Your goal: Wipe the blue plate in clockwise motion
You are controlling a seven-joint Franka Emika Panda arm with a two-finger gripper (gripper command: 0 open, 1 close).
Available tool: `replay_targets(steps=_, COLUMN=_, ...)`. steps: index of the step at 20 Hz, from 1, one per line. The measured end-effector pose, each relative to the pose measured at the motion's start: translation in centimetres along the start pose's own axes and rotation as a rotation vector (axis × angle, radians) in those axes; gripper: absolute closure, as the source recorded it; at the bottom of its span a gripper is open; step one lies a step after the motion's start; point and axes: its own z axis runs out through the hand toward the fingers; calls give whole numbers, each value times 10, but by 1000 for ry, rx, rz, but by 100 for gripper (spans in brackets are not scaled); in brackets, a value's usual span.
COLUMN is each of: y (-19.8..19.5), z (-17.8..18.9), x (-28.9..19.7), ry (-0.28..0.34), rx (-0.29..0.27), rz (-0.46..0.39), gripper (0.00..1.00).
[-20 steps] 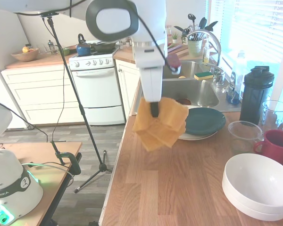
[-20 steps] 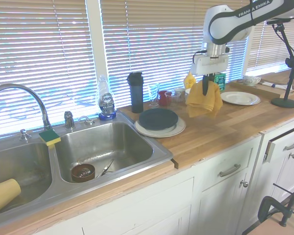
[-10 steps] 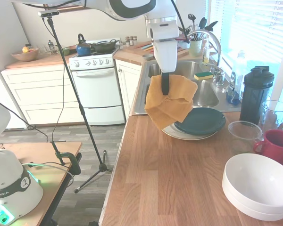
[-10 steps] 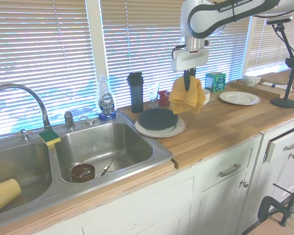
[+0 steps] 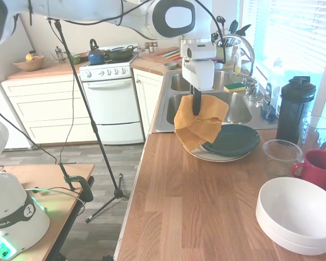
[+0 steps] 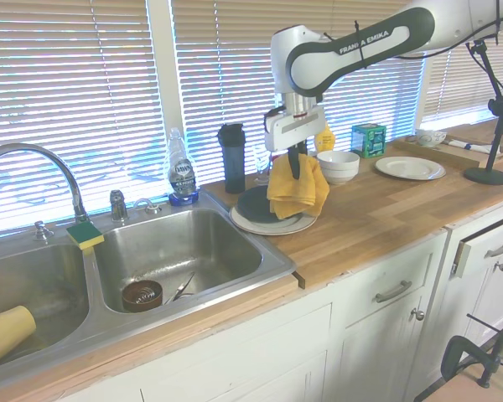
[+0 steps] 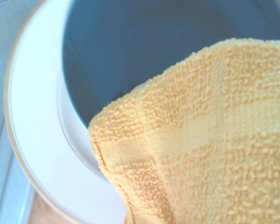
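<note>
Above the blue plate (image 5: 232, 140): tool (image 5: 196, 111) clenched on yellow cloth (image 5: 200, 123); lower flat, then circle clockwise.

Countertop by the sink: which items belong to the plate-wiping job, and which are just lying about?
Part of the job:
blue plate
yellow cloth, held by the gripper
white plate under the blue plate

Just lying about:
white bowls
red mug
clear glass bowl
dark shaker bottle
dish soap bottle
sponge
</note>
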Motion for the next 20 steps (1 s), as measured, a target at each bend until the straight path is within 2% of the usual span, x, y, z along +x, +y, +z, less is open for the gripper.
replay_targets(steps=7, y=-34, z=29, x=23, ry=8, rx=-25, rz=-2, gripper=100)
replay_targets(steps=13, y=-39, z=57, x=38, ry=-7, rx=-59, rz=16, gripper=100)
replay_targets(steps=20, y=-57, z=74, x=13, ry=-18, rx=-80, rz=-13, gripper=100)
